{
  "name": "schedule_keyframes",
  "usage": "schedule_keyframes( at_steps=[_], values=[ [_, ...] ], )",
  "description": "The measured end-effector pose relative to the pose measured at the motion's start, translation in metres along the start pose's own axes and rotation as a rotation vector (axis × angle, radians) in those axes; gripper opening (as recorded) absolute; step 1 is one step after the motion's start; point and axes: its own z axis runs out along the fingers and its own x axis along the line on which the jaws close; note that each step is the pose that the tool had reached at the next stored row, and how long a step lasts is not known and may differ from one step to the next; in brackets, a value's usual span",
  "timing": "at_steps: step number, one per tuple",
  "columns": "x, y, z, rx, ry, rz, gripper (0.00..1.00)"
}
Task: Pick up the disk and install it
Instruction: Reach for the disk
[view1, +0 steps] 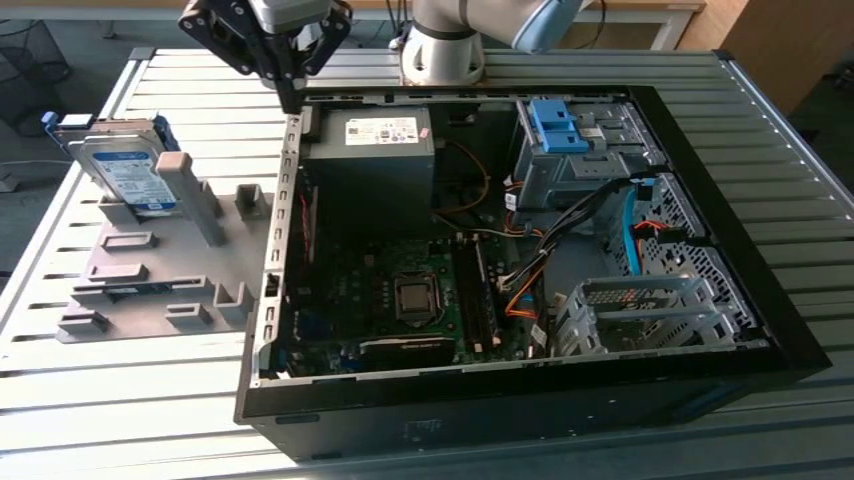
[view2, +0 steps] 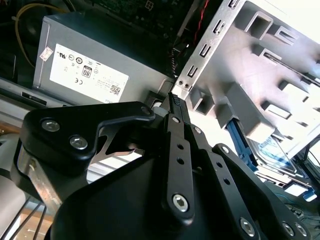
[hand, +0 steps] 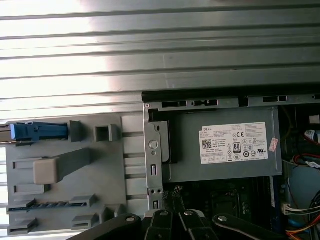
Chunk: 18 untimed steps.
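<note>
The disk, a silver hard drive with a white-and-blue label in a blue carrier frame, leans upright in a grey holder plate on the exterior view's left. In the first wrist view the disk is seen edge-on as a blue strip. In the second wrist view part of the disk shows behind a grey upright. My gripper hangs above the far left corner of the open computer case, to the right of the disk and apart from it. Its black fingers are shut together on nothing, and the gripper points down at the case's edge.
The open computer case lies on a slatted metal table. A grey power supply with a white label sits in its far left corner. A blue bracket sits in the far drive bay, a metal cage near the front right, with cables between.
</note>
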Motion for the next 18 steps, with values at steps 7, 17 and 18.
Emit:
schedule_keyframes(
  at_steps=[7,17,18],
  values=[
    [0.0036,-0.0003,0.0003,0.0000,0.0005,0.000,0.11],
    [0.0085,-0.0007,0.0006,0.0001,0.0013,0.000,0.11],
    [0.0091,-0.0007,0.0006,0.0001,0.0013,0.000,0.11]
  ],
)
